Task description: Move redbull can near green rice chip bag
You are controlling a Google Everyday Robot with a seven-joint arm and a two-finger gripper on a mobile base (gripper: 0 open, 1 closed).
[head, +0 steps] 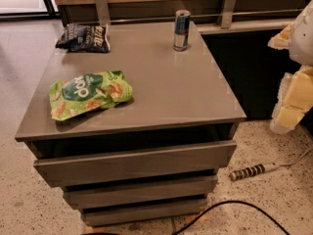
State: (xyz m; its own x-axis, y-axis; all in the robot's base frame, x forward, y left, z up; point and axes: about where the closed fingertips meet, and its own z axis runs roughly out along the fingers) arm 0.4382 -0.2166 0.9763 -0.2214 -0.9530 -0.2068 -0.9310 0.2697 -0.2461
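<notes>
Three items spread over the grey cabinet top (171,87), none touching another. Standing upright at about 1 o'clock on that surface, close to the far edge: the redbull can (181,30), silver lid up, well apart from its goal. Lying flat at about 8 o'clock, near the front left corner: the green rice chip bag (90,93), logo side up, slightly slanted. Tucked at 11 o'clock in the far left corner: a dark chip bag (84,37), no part of the job. Judging from the layout, not yet begun: can ungrasped, with a long diagonal of bare top between it and the green bag, so open room for a clean carry. Upright stance probably handy for a side pinch around the slim body, though tall and narrow, so likely to tip if nudged. Hanging at 3 o'clock in the view, off the cabinet's right side and above the floor: the gripper (292,75), white and yellowish, partly cut by the edge, touching none of the three items. Spread or pressed together: spread wide. Arm behind it out of sight. Down at 5 o'clock on the floor: a power strip (252,171).
</notes>
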